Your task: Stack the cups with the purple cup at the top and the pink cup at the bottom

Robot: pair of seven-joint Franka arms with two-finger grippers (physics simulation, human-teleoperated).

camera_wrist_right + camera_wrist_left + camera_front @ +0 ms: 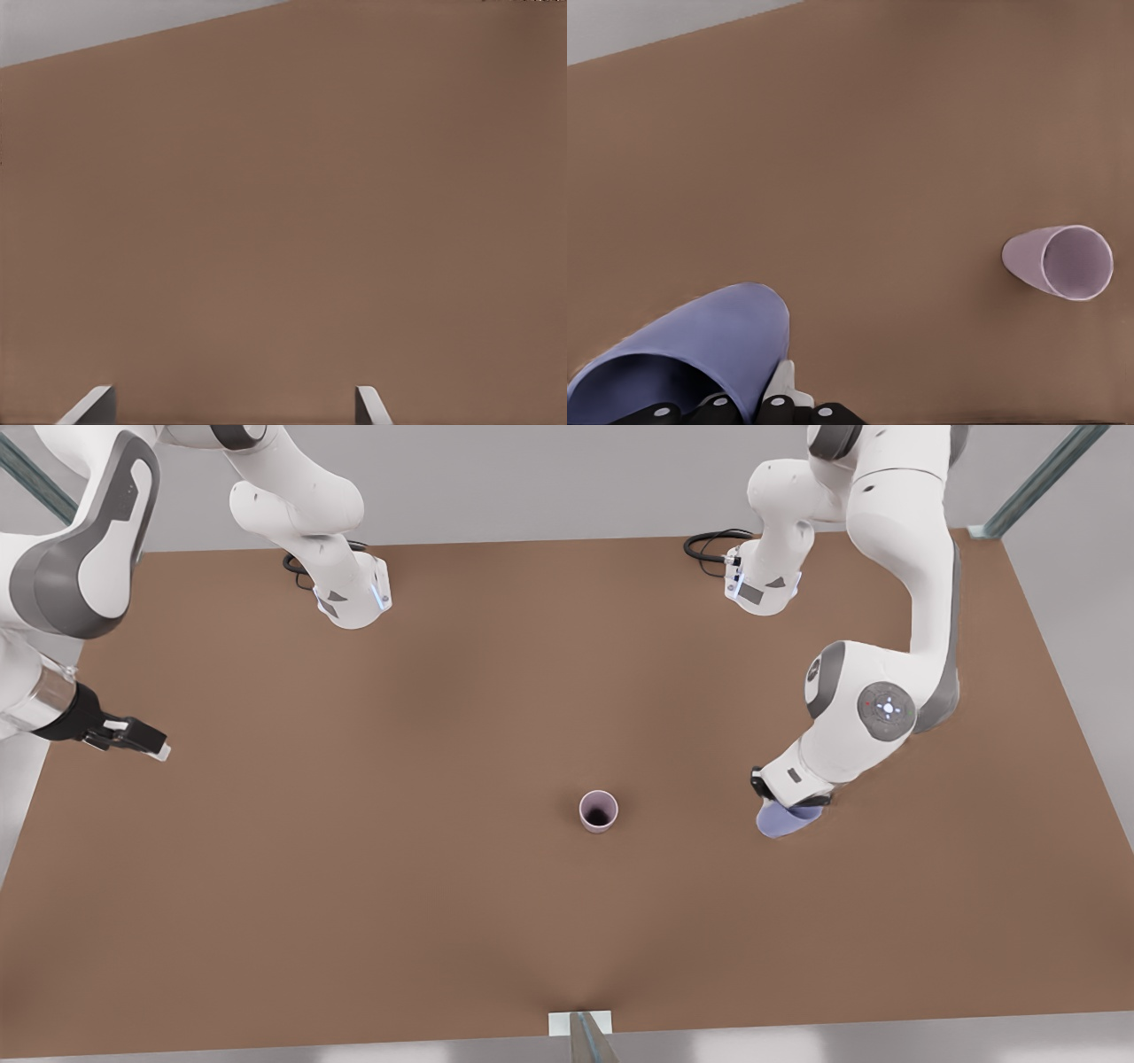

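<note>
The pink cup (pixel 598 811) stands upright and alone near the middle of the brown table, mouth up; it also appears in the left wrist view (pixel 1059 261). The purple cup (pixel 784 823) hangs tilted at the front view's right, a short way from the pink cup, with my left gripper (pixel 791 808) shut on its wall. Close up, the purple cup (pixel 700 354) shows with a finger (pixel 784 382) against its side. My right gripper (pixel 146 744) waits open at the front view's left edge, its fingertips (pixel 93 405) wide apart over bare table.
The brown table (pixel 354 886) stretches wide around both cups. Both arm bases (pixel 354 598) are mounted along the far edge. A metal post (pixel 585 1036) stands at the near edge's middle.
</note>
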